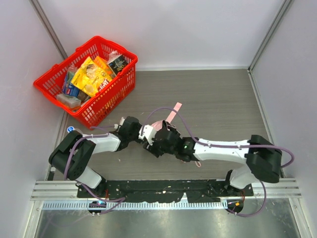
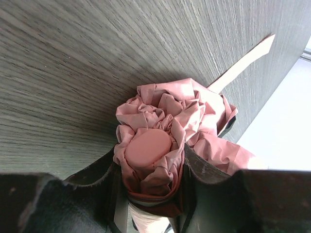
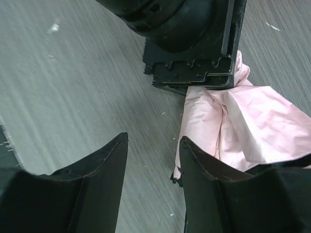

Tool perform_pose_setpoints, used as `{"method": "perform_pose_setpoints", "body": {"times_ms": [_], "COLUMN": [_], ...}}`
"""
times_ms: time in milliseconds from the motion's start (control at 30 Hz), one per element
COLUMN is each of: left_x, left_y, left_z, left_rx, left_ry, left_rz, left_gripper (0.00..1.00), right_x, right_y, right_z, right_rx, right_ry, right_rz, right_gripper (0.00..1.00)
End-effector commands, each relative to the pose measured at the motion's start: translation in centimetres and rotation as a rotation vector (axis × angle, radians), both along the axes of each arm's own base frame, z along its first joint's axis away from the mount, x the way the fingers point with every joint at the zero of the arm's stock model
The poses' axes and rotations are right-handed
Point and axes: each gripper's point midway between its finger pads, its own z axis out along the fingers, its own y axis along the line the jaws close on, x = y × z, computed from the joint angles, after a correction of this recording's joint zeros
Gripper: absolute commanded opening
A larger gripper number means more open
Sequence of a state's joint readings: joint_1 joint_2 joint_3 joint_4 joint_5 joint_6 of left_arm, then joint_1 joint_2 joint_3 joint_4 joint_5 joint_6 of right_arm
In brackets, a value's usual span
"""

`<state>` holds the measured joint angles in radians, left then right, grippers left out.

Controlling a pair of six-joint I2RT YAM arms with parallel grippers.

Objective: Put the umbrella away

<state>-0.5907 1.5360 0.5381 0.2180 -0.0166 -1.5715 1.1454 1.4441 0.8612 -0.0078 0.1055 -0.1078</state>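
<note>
Black left gripper (image 2: 150, 156) pinches the crumpled pale pink fabric umbrella (image 2: 170, 114) over the middle of the grey wood-grain table (image 1: 223, 99), white walls (image 1: 173, 29) around. Black right gripper (image 3: 154, 141) stands spread beside it. Red plastic basket (image 1: 119, 93) holds what look like snack packets (image 1: 91, 75).

The right fingers (image 3: 102, 179) stand apart, the umbrella (image 3: 243, 121) beside one.

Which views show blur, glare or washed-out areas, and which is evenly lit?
Top external: evenly lit, sharp, glare on the metal sheet at the bottom. Left wrist: umbrella sharp, fingers dark and soft, wall washed out. Right wrist: table grain soft, umbrella fabric bright.
</note>
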Motion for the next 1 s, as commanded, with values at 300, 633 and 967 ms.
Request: {"method": "perform_pose_setpoints", "body": {"times_ms": [300, 633, 967], "left_x": [-9.4, -9.5, -6.6], "left_y": [5.7, 5.8, 4.3], "left_z": [-8.2, -8.1, -6.1], "left_rx": [0.277, 0.286, 0.206], "left_ry": [0.405, 0.410, 0.212], "left_rz": [-0.037, -0.042, -0.074], "left_gripper": [0.00, 0.00, 0.21], "right_x": [7.4, 9.8, 7.4], "right_y": [-1.2, -4.5, -4.4], "right_z": [-5.1, -8.4, -14.1], "right_rx": [-0.244, -0.447, -0.321], "right_ry": [-0.317, -0.410, -0.062], "right_rz": [-0.222, -0.369, -0.312], "right_gripper": [0.56, 0.56, 0.01]}}
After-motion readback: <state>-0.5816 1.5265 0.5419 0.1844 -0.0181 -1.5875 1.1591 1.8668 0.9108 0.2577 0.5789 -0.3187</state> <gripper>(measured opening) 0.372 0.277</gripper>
